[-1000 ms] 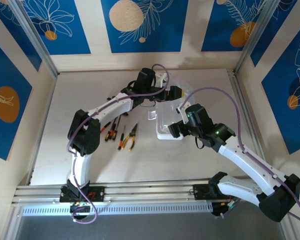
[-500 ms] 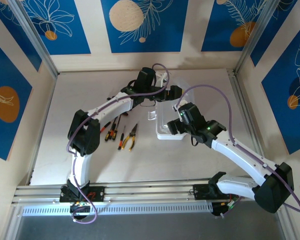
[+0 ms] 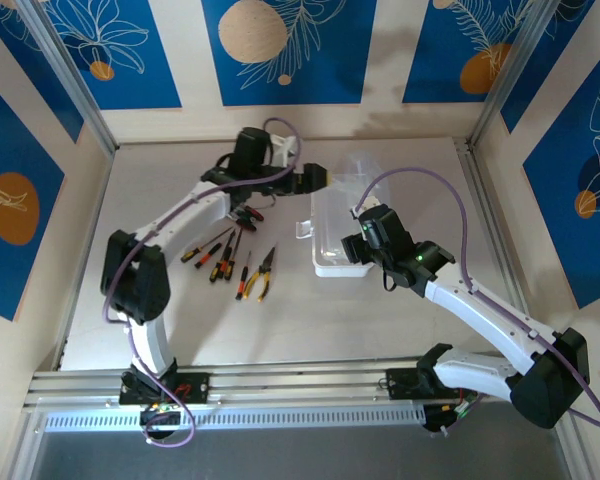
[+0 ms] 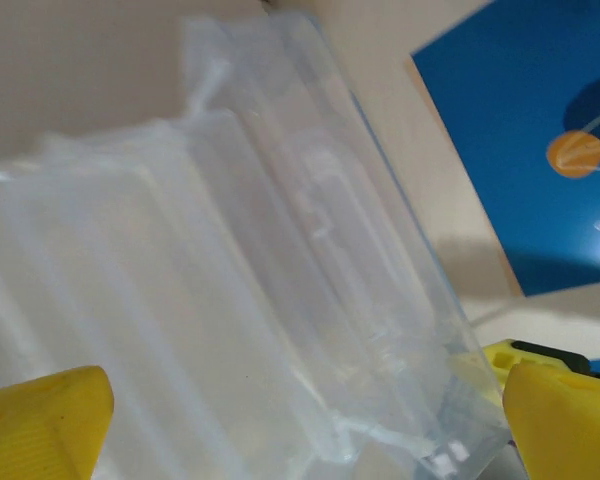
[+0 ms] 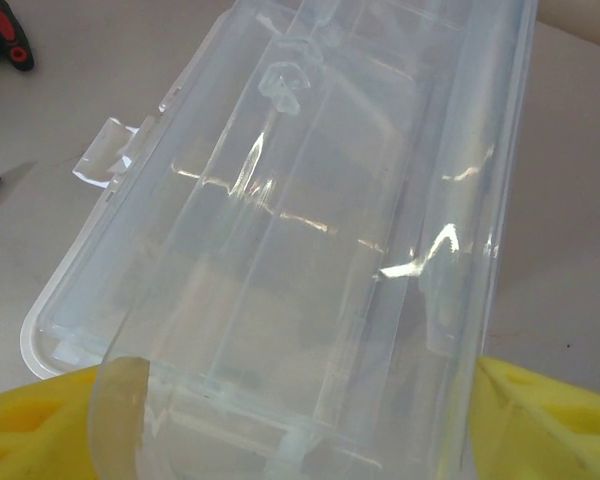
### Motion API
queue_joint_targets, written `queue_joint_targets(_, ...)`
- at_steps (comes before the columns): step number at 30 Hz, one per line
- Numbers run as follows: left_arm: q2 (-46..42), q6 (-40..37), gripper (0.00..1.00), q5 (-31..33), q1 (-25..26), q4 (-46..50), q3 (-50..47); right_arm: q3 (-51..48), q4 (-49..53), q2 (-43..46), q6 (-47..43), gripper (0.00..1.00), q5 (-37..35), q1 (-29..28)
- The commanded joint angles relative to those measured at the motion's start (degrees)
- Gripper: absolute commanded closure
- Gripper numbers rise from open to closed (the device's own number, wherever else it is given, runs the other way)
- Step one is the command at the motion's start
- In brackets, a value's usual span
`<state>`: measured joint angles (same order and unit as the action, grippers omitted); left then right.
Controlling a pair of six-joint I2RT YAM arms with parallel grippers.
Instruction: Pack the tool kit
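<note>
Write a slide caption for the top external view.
Tool-kit packing: right pincer straddles the near end of the translucent case, left pincer hovers open by its far end, tools lie loose beside it.

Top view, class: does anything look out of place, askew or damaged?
Nothing looks damaged or spilled. The case lies open; the tools lie in a loose row left of it, not yet packed.

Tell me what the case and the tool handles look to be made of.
Case: thin plastic, clear to milky, glossy. The table shows through it, and light glints along its ribs. Tool handles: probably moulded plastic or rubber grips in black, red and orange. They are too small here to judge the finish.
</note>
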<state>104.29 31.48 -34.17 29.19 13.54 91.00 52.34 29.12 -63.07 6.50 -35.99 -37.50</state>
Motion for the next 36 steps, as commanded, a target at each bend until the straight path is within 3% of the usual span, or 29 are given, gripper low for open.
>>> queue_joint_targets(1,-3.18,-7.61,0.0,5.72,-0.98,10.38,-1.62,0.57,-2.01,0.76,1.18,0.23,1.08,-0.28)
queue_joint_targets(8,-0.39,-11.81,0.0,14.28,0.19,16.14,-6.5,0.66,-1.79,0.93,1.47,0.23,1.35,-0.21)
queue_joint_targets(19,9.32,-12.35,0.0,13.96,3.63,15.55,-2.96,0.71,-1.48,1.1,1.93,0.24,2.22,0.18)
queue_joint_targets(36,13.64,-12.25,0.0,14.03,3.91,16.08,-3.07,0.88,-0.39,3.37,1.58,0.24,3.08,4.36)
